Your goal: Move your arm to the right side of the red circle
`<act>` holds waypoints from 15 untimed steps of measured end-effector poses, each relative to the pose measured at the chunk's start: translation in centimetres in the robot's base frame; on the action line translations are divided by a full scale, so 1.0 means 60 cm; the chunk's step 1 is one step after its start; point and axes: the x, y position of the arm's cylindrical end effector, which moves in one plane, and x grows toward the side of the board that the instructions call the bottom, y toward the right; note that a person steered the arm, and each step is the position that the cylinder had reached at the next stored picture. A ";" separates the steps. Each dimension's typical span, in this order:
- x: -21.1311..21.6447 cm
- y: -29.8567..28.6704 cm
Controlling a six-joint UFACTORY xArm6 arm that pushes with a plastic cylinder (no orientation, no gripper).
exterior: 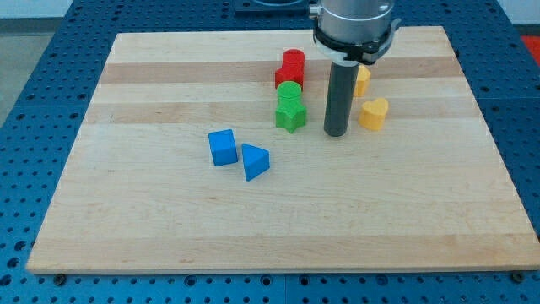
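Note:
The red circle (294, 61) stands near the board's top middle, touching a second red block (283, 77) just below it on its left. My tip (337, 133) rests on the board below and to the right of the red circle, well apart from it. The tip sits between the green star (291, 116) on its left and the yellow heart (374, 112) on its right. A green circle (289, 92) sits between the red blocks and the green star.
A yellow block (363, 79) is partly hidden behind my rod. A blue cube (223, 147) and a blue triangle (255, 160) lie at the view's lower left of the cluster. The wooden board (169, 228) ends close behind the red circle.

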 end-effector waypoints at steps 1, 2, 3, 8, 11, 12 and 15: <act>-0.024 0.000; -0.039 0.000; -0.039 0.000; -0.134 0.000; -0.194 0.000; -0.206 0.000; -0.209 -0.028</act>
